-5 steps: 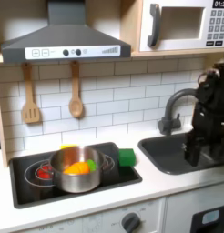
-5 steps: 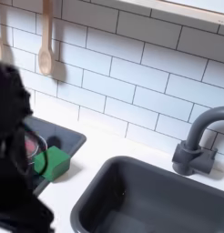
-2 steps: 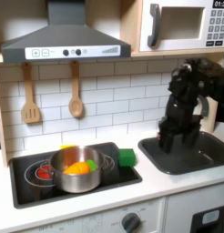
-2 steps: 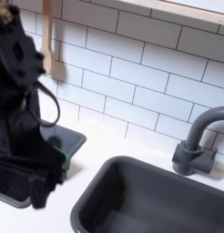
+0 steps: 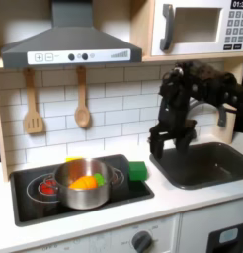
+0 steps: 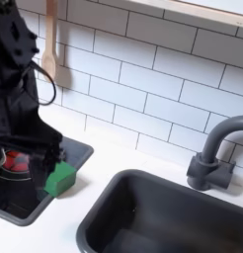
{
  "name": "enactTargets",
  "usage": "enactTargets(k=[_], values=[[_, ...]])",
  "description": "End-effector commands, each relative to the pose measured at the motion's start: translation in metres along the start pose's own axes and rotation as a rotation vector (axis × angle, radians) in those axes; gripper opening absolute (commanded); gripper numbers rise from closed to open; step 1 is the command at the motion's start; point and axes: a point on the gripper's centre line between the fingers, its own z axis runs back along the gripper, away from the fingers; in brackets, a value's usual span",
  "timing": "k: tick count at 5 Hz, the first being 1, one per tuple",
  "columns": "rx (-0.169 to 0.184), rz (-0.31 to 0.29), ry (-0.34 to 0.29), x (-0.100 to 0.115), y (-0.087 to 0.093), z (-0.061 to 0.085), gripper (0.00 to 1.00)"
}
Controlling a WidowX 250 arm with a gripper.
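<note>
My black gripper [image 5: 170, 140] hangs open and holds nothing, its fingers pointing down over the counter strip between the stove and the sink. A green block [image 5: 138, 170] lies on the stove's right edge, just below and to the left of the fingers in the first exterior view. In the second exterior view the gripper [image 6: 30, 150] stands in front of the green block [image 6: 60, 178], without touching it. A steel pot [image 5: 84, 184] with orange and green pieces inside sits on the black stove [image 5: 35, 203].
The dark sink [image 5: 210, 164] with its grey faucet [image 6: 216, 150] lies to the first exterior view's right. Two wooden utensils [image 5: 82, 107] hang on the tiled wall under the range hood [image 5: 66, 44]. A microwave [image 5: 198, 28] is mounted above.
The arm has swung from over the sink to the first exterior view's left, and its gripper now hangs near the green block at the stove's edge.
</note>
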Motion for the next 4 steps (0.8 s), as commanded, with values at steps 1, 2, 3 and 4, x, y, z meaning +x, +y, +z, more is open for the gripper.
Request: enactTargets(k=[1, 2, 3, 4], values=[[-0.005, -0.072, 0.000, 0.036, 0.011, -0.024, 1.00], [-0.006, -0.114, 0.023, 0.046, 0.013, -0.033, 1.00], [-0.010, -0.176, 0.054, 0.054, 0.015, -0.041, 1.00], [-0.011, -0.246, 0.084, 0.058, 0.015, -0.048, 1.00]])
